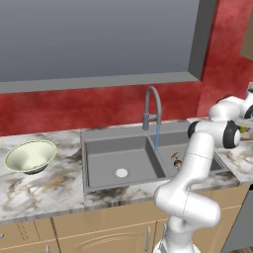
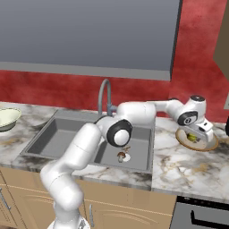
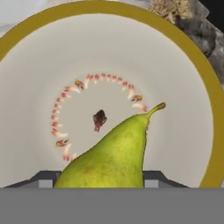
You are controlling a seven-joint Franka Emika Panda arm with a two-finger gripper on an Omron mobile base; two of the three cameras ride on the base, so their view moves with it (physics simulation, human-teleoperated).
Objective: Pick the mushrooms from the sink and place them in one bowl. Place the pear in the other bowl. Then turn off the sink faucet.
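- The pear (image 3: 111,157) is yellow-green with a thin stem that points up and to the right in the hand view. It sits low in that view, just over the inside of the tan-rimmed bowl (image 3: 205,144).
- The gripper (image 2: 195,136) hangs over that same bowl in the right base view, and a bit of yellow-green shows under it. The pear is between the two dark finger tips (image 3: 43,179), which show on each side of it. It looks like the claw is pinching the pear.
- The tan-rimmed bowl is whitish inside, with a ring of small red marks and a dark spot in the middle. It rests on the marble counter (image 2: 179,174), to the right of the sink (image 2: 53,134).
- One mushroom (image 2: 121,156) with a brown cap lies in the right basin of the sink, next to the round white drain. In the left base view a mushroom (image 1: 176,158) shows in that basin, partly behind the arm.
- The sink faucet (image 1: 152,111) stands tall behind the sink, and a thin blue stream of water (image 1: 157,136) runs down from its spout.
- The pale green-white bowl (image 1: 30,156) sits on the counter to the left of the sink, well apart from the other bowl.
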